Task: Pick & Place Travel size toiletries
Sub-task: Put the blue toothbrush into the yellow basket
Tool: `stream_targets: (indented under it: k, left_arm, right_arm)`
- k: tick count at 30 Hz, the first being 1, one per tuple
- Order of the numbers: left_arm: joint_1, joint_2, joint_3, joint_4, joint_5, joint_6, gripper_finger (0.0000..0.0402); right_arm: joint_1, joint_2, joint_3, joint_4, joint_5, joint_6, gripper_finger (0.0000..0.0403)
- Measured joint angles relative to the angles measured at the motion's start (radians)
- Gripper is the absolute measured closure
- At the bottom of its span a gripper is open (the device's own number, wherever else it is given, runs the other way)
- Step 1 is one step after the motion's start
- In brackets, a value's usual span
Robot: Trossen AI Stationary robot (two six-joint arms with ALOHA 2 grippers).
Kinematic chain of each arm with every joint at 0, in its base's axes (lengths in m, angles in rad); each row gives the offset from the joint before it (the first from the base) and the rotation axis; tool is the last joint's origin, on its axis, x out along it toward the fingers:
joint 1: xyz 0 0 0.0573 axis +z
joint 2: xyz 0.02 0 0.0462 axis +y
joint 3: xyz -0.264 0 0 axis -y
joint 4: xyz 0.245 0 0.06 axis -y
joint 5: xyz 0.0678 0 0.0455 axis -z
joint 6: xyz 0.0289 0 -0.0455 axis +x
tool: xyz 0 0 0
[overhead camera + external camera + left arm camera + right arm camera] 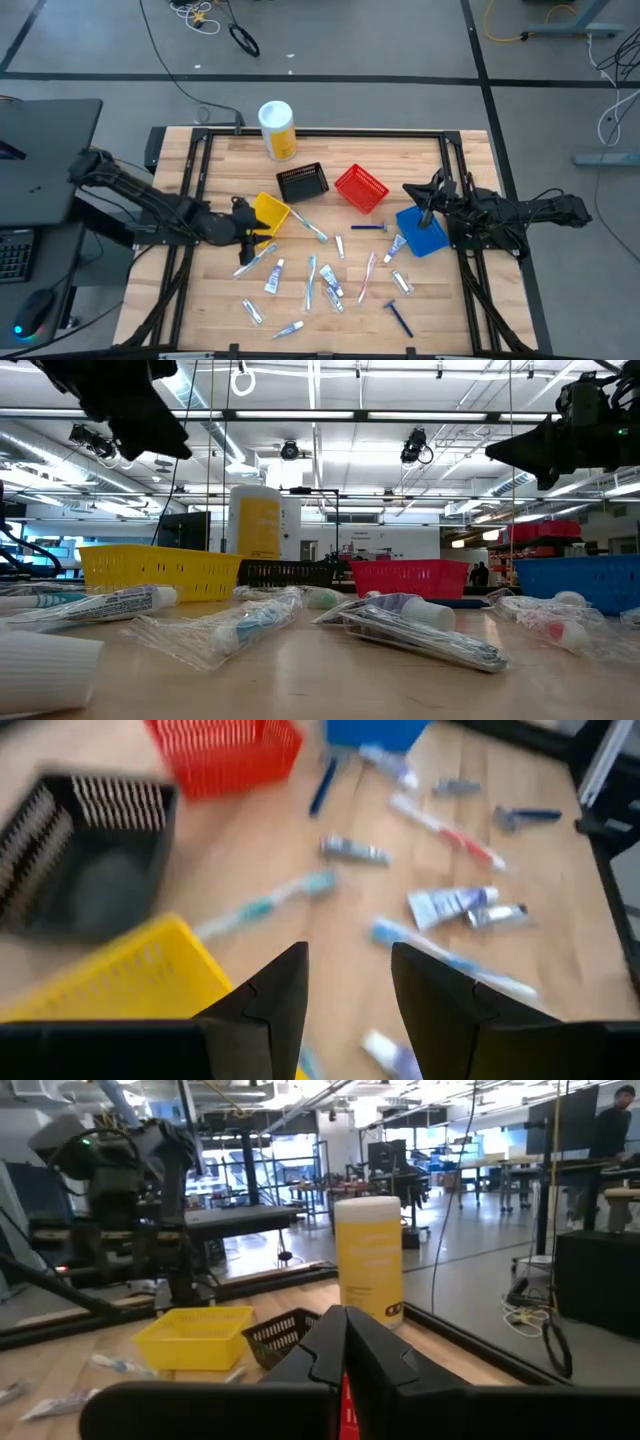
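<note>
Hovering beside yellow basket point(270, 213), left pincer point(345, 995) apart — right pincer point(345, 1342) together, toiletries point(318, 282) blurred.

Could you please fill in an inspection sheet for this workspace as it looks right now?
Surface: light wooden table, dark frame rails along its sides.
Job's things: small white-and-blue tubes, toothbrushes, razors and packets scattered loose on the front half of the table.
Clutter: yellow mesh basket, black mesh basket, red mesh basket, blue mesh basket; white-and-yellow canister at the back edge.
Grippers: left gripper open, beside the yellow basket; right gripper shut, above the blue basket.
Cables: loose cords on the floor behind.
Surroundings: open workshop; a person far off.
</note>
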Motion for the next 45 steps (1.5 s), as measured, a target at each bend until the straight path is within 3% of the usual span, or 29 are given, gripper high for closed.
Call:
stream_targets:
  k: [7, 14, 19, 24, 30, 37, 45]
  left_arm:
    - [-0.093, 0.057, 0.029, -0.096, 0.103, -0.269, 0.0255]
    - [-0.170, 0.136, 0.029, -0.310, 0.221, -0.521, 0.0264]
    - [-0.194, 0.214, 0.029, -0.310, 0.195, -0.518, 0.0250]
    - [-0.191, 0.316, 0.029, -0.309, 0.260, -0.516, 0.0225]
    - [-0.191, 0.400, 0.028, -0.277, 0.256, -0.497, 0.0204]
    - [-0.190, 0.409, 0.027, -0.254, 0.211, -0.494, 0.0209]
    - [-0.198, 0.409, -0.048, -0.169, 0.207, -0.620, 0.0236]
  right_arm:
    - [0.001, 0.000, 0.000, 0.000, -0.009, -0.008, 0.0384]
    - [0.001, 0.010, 0.000, -0.021, -0.088, 0.003, 0.0384]
    - [0.001, 0.041, 0.000, -0.064, -0.089, 0.017, 0.0384]
    - [0.001, 0.086, 0.000, -0.068, -0.133, 0.048, 0.0380]
    - [-0.009, 0.131, 0.000, -0.061, -0.132, 0.052, 0.0343]
    - [-0.036, 0.183, 0.000, -0.004, -0.130, 0.063, 0.0296]
    - [-0.038, 0.235, 0.000, 0.014, -0.133, 0.082, 0.0291]
